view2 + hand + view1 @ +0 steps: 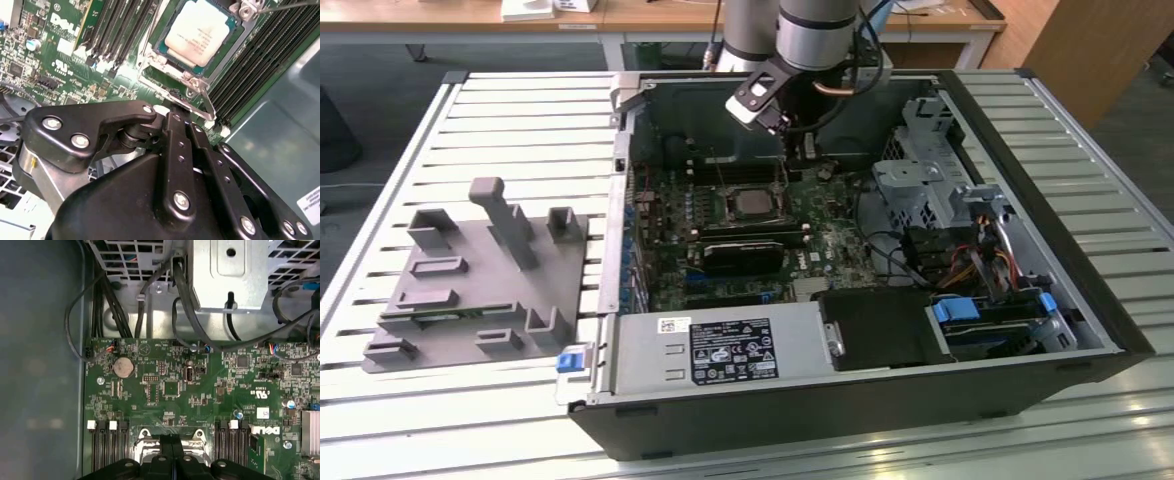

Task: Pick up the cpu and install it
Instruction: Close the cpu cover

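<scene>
The gripper (pixel 797 160) hangs in the open room close by the cpu (pixel 754 203), but it is a tight spot, with the case wall (pixel 700 110) on the far side, a dark block (pixel 744 255) on the near side and a metal cage (pixel 914 180) with cables (pixel 894 250) at the exterior view's right.

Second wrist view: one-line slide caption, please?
CPU sits in its socket on the motherboard between memory slots, with the closed pincer at the socket's metal frame.

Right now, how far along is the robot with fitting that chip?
Looks done: the square silver-grey cpu lies in its metal-framed socket. In hand: nothing; the black gripper is shut, tips by the socket's edge. Left: whether the frame is latched, I cannot tell.
</scene>
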Robot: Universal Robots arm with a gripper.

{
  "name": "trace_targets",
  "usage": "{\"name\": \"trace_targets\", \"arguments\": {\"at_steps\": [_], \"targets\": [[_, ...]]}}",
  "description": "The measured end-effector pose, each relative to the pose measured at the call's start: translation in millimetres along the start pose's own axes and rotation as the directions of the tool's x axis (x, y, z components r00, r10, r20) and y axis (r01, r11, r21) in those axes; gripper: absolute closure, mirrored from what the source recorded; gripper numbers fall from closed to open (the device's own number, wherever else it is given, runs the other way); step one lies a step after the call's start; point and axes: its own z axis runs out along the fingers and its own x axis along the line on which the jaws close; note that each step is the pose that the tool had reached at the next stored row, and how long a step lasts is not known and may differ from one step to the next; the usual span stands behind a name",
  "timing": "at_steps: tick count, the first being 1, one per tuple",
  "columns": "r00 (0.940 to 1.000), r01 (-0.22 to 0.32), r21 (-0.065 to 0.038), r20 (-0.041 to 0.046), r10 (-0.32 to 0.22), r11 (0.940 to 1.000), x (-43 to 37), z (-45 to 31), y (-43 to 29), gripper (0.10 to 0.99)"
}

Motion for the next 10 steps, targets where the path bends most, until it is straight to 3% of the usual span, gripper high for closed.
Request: {"name": "trace_targets", "arguments": {"at_steps": [4, 10], "targets": [[1.0000, 0.000, 0.000, 0.0001, 0.000, 1.0000, 0.1, 3.2, -7.6, 0.980], [1.0000, 0.000, 0.000, 0.0000, 0.000, 1.0000, 0.2, 9.3, -28.2, 0.980]]}}
